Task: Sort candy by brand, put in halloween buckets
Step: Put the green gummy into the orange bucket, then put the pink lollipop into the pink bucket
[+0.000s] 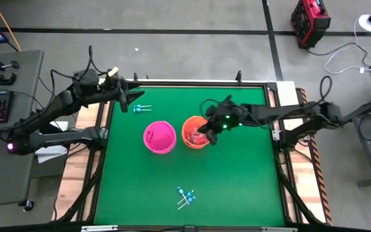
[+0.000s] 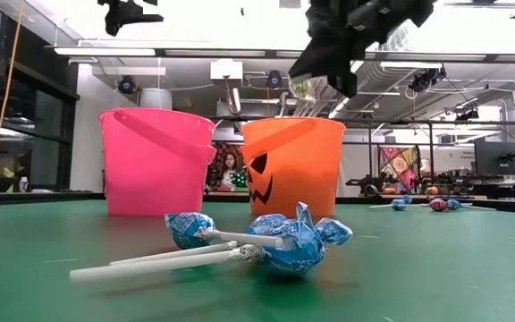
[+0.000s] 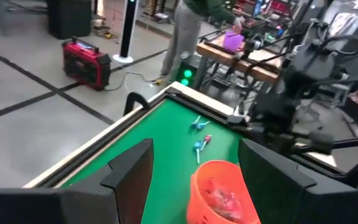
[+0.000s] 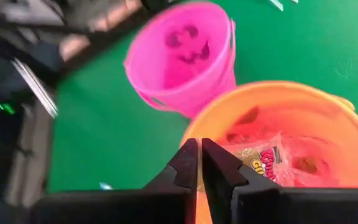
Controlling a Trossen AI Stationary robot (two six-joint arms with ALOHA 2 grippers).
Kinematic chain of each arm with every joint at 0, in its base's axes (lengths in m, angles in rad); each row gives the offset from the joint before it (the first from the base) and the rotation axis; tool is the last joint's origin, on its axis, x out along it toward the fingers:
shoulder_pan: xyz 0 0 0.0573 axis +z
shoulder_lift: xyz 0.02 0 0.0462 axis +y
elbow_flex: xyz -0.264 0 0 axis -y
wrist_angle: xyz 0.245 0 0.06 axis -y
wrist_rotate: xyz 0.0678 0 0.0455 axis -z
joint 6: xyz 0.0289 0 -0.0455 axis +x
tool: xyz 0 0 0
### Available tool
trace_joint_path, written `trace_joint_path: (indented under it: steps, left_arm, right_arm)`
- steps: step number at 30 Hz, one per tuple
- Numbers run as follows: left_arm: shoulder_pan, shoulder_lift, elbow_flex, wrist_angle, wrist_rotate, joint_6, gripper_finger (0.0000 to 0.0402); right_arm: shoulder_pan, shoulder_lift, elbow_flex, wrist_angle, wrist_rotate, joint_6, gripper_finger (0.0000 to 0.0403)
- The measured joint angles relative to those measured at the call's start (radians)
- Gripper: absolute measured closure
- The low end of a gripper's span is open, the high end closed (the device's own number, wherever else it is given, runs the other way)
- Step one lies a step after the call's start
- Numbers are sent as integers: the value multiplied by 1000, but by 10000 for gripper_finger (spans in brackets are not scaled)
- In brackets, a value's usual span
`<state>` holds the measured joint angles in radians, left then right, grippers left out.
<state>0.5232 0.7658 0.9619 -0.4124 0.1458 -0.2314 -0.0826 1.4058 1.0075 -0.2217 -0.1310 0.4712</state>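
Note:
The orange bucket (image 1: pixel 195 132) stands upright mid-table, with red-and-clear wrapped pieces (image 4: pixel 272 158) inside. The pink bucket (image 1: pixel 159 137) stands just to its left, its dark face mark (image 4: pixel 188 46) showing. My right gripper (image 4: pixel 201 155) is shut and hovers above the orange bucket's rim (image 2: pixel 329 63), with a small candy packet between its fingers. My left gripper (image 3: pixel 191 174) is open, raised over the table's far-left part (image 1: pixel 129 96), beside two blue lollipops (image 1: pixel 138 108). A few more blue lollipops (image 1: pixel 185 196) lie near the near edge (image 2: pixel 284 241). Other sweets (image 3: pixel 201 134) lie to the right of the orange bucket.
The table has a raised dark frame (image 1: pixel 192 84) around the green mat. The right arm (image 1: pixel 282 115) reaches in from the right edge. A red machine (image 1: pixel 310 22) and cables lie on the floor beyond. A person (image 3: pixel 194 28) stands past the far-right corner.

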Motion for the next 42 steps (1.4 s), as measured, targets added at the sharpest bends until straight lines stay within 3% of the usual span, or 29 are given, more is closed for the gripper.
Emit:
trace_joint_path:
  steps: [5,13,16,20,25,30,33,35,42]
  left_arm:
    - [-6,0,0,1,36,-13,177]
    - [-78,0,-4,52,55,-28,177]
    - [-116,-4,-74,246,67,-28,177]
    - [-151,-5,-265,662,175,-112,178]
    - [-169,-12,-555,1102,160,-294,211]
    - [-172,-48,-793,1398,94,-385,289]
    - [-173,-86,-904,1476,54,-402,360]
    - [-173,-111,-953,1507,33,-415,390]
    - [-173,-200,-951,1399,56,-387,399]
  right_arm:
    - [0,129,162,-243,3,-94,348]
    - [-5,285,434,-543,-38,-274,202]
    - [-31,298,537,-639,-34,-328,174]
    - [-72,274,637,-749,-2,-342,168]
    - [-116,162,652,-876,53,-340,195]
    - [-154,47,579,-924,45,-269,302]
    - [-177,-31,507,-930,-9,-214,383]
    - [-191,-79,457,-929,-43,-167,388]
    - [-198,-280,285,-907,-95,6,400]
